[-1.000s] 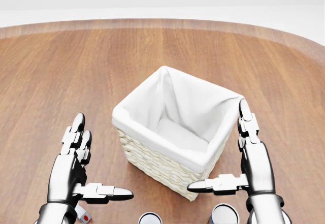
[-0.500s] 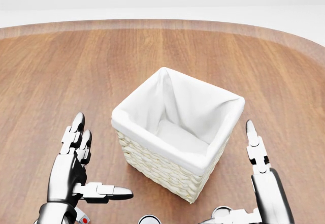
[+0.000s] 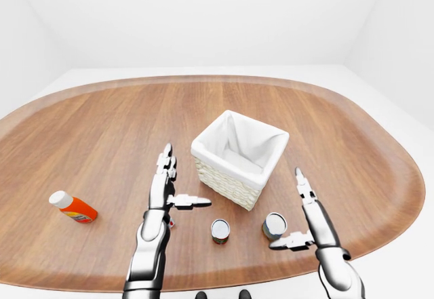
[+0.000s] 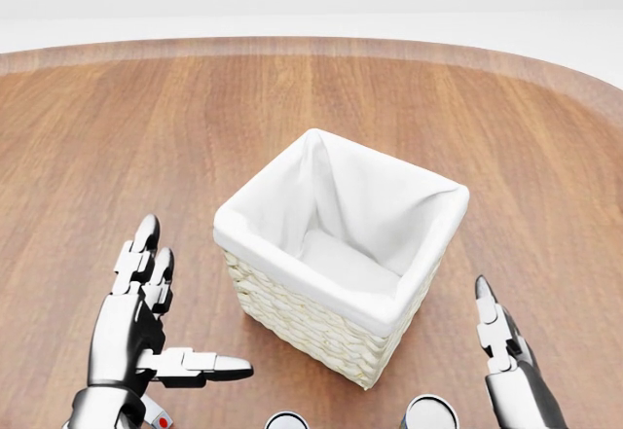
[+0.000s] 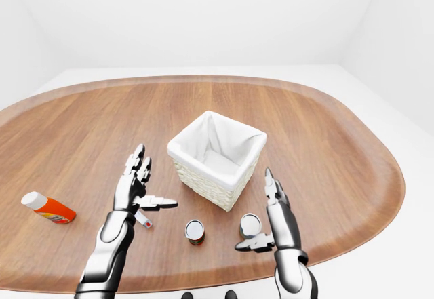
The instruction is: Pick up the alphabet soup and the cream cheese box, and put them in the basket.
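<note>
Though the head view cuts off the lower table edge, the eye views show the whole spread. Far left lies one orange bottle (image 3: 73,207) with a white cap, on its side. Next, the left hand (image 3: 165,189) hovers, fingers spread wide and thumb out, gripping nothing — beneath it peeks a small white-and-red item (image 5: 143,220), too hidden to identify. Two upright cans follow: one (image 3: 220,230) below the basket, the other (image 3: 274,225) just beside the right hand's thumb; labels unreadable, so which is the alphabet soup I cannot tell. One white-lined wicker basket (image 3: 226,181) stands mid-table. The right hand (image 3: 308,217) — fingers splayed, empty — sits rightmost.
</note>
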Controlling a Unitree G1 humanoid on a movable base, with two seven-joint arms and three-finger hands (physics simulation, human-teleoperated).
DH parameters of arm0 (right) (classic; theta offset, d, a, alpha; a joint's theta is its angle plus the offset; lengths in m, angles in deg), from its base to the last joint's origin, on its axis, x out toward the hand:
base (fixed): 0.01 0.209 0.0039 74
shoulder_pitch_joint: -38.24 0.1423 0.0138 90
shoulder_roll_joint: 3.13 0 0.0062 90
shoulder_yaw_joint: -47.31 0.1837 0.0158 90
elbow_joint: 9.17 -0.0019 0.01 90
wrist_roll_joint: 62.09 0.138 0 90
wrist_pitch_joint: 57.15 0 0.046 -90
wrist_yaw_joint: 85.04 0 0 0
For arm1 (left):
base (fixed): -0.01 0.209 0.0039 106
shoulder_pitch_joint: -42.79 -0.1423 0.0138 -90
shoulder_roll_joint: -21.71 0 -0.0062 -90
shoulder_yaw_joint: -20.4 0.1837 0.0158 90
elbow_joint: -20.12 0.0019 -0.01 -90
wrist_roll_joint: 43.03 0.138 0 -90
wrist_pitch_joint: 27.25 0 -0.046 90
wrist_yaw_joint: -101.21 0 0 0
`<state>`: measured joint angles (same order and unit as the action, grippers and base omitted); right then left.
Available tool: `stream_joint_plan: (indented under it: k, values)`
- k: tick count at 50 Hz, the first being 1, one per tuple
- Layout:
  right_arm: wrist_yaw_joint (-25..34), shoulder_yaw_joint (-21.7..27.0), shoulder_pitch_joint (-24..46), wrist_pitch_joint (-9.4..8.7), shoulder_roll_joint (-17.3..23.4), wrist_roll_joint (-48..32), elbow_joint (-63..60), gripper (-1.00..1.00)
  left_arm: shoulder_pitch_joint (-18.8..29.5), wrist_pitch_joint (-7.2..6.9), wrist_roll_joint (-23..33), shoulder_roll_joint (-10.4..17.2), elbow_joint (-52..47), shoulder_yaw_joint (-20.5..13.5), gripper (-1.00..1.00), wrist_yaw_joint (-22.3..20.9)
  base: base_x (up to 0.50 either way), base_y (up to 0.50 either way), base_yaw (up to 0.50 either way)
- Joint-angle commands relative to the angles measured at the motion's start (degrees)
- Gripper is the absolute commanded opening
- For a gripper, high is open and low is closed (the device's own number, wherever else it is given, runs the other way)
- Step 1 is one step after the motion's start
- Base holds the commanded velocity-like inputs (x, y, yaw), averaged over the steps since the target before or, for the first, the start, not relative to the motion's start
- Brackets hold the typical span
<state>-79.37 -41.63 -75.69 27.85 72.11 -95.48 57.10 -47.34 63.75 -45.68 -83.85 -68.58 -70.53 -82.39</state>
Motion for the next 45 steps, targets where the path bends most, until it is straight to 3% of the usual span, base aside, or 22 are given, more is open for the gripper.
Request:
stream_joint_plan:
  k: [1, 9, 26, 45]
  values:
    - [-0.3, 0.5, 0.5, 0.00, -0.1, -3.7, 5.1, 1.00, -0.3, -1.19, -0.7, 0.0, -1.6, -0.1, 1.00, -0.1, 0.00, 0.00, 0.00]
    - [-2.6, 0.1, 1.5, 0.00, 0.7, -5.6, 9.9, 1.00, -0.5, -1.32, -1.4, -0.1, -1.9, -0.1, 1.00, -0.3, 0.00, 0.00, 0.00]
    - [-5.4, 0.3, 4.3, 0.00, 1.4, -7.7, 17.6, 1.00, -1.1, -3.97, -2.8, -0.1, -5.9, -0.1, 1.00, -0.8, 0.00, 0.00, 0.00]
    - [-4.1, 0.2, 10.4, 0.00, 3.1, -9.2, 24.3, 1.00, -1.2, -4.42, -3.4, -0.2, -6.9, 0.0, 1.00, -1.0, 0.00, 0.00, 0.00]
